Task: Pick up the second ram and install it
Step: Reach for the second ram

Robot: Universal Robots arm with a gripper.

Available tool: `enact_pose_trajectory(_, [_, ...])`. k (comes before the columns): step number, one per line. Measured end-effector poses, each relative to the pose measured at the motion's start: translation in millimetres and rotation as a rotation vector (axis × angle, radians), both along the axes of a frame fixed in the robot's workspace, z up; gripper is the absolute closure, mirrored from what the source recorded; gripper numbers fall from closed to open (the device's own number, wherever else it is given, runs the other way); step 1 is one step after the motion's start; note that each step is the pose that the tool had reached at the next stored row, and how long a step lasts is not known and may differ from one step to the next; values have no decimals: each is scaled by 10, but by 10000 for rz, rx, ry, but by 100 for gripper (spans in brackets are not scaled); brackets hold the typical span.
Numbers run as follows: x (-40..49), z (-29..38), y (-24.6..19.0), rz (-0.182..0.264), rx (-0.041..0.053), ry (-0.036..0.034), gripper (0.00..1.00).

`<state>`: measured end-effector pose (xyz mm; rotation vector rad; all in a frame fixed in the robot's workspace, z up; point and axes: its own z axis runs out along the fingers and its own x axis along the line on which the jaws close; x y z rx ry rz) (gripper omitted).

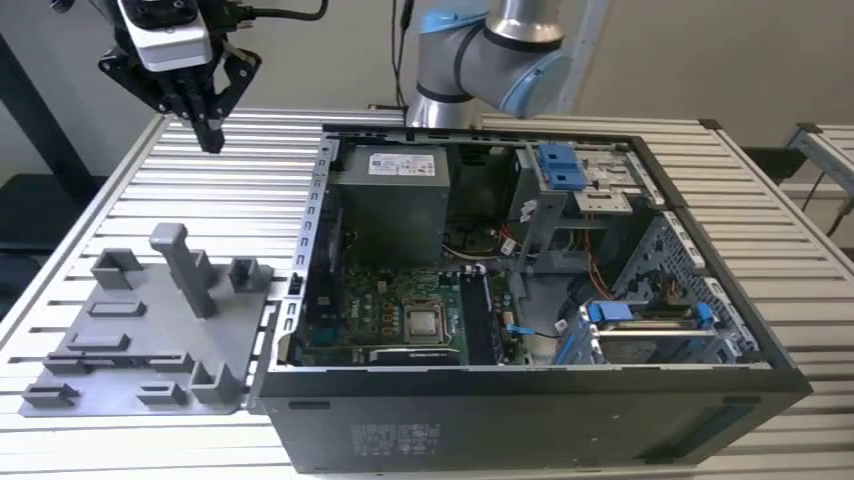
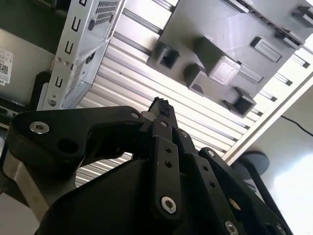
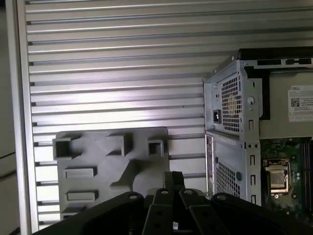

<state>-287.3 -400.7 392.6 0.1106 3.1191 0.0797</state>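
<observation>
My gripper (image 1: pixel 210 138) hangs high over the slatted table at the exterior view's far left, fingers pointing down and shut, with nothing seen between them. Both wrist views show its black fingertips pressed together (image 2: pixel 159 105) (image 3: pixel 172 177). The second ram is in view. Below the gripper and nearer the camera lies the grey fixture plate (image 1: pixel 120 340) (image 3: pixel 98 161) (image 2: pixel 220 29), two of its slotted holders holding the thin, dark ram between them. The open computer case (image 1: pixel 534 410) lies to the exterior view's right, with the green circuit board (image 1: pixel 387 300) and its long black slots (image 1: pixel 477 315) inside.
The arm's base (image 1: pixel 461 60) stands behind the case. Inside the case are a grey power supply (image 1: pixel 387 195), blue-tabbed drive cages (image 1: pixel 567 170) and loose cables. The slatted aluminium table (image 1: pixel 254 160) stretches between the plate and the case's rear wall (image 3: pixel 230 107).
</observation>
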Motion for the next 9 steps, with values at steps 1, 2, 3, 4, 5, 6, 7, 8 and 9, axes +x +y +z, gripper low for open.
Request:
enact_pose_trajectory(1, [-29,0,0,1,0,0,89])
enact_pose_trajectory(2, [-61,0,-1,0,0,0,89])
enact_pose_trajectory(3, [-93,-1,-1,-1,0,0,89])
enact_pose_trajectory(4, [-126,-1,-1,0,1,-1,89])
enact_pose_trajectory(5, [-164,-1,-1,1,1,0,89])
enact_pose_trajectory(6, [-199,-2,-1,0,0,0,89])
enact_pose_trajectory(7, [-234,-2,-1,2,0,1,89])
enact_pose_trajectory(8, [-268,-3,-1,10,0,0,89])
enact_pose_trajectory(9, [-298,-4,-1,26,0,0,89])
